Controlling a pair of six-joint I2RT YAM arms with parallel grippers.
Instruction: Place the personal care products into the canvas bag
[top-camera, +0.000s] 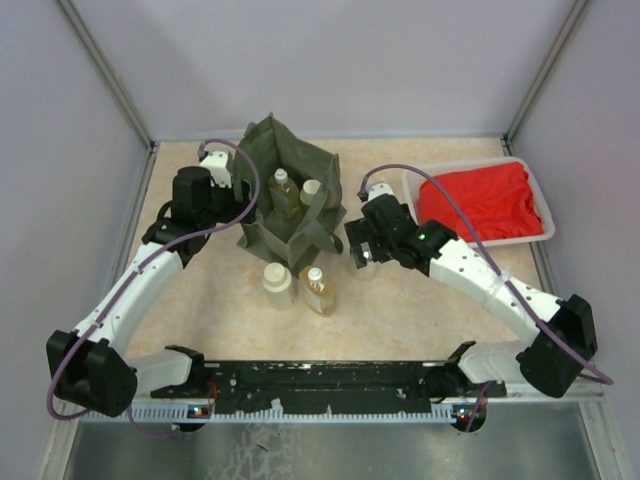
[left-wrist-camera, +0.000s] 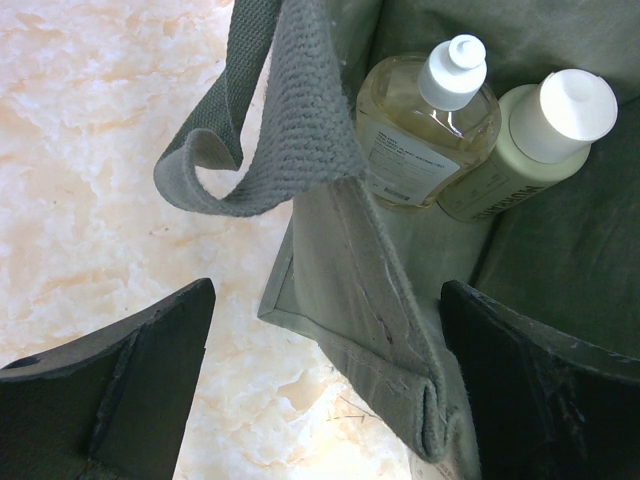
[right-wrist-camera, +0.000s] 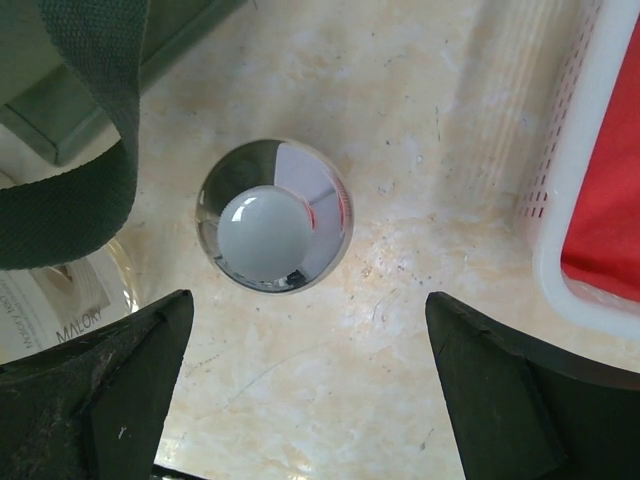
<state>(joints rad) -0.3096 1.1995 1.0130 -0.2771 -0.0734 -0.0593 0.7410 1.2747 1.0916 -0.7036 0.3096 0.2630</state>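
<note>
Only the right wrist view shows the silvery bottle plainly: upright on the table, seen from above, its white cap ringed by mirror, centre frame between the wide-open fingers of the right gripper, untouched. Overhead, that gripper hides it. At lower left a label reads "MALORY". The left wrist view looks into the canvas bag: at upper right an amber bottle and a pale bottle touch inside, their print illegible. The left gripper is open, straddling the bag's wall. Overhead, a cream bottle and a second amber bottle stand below the bag; the tray with red cloth lies upper right
</note>
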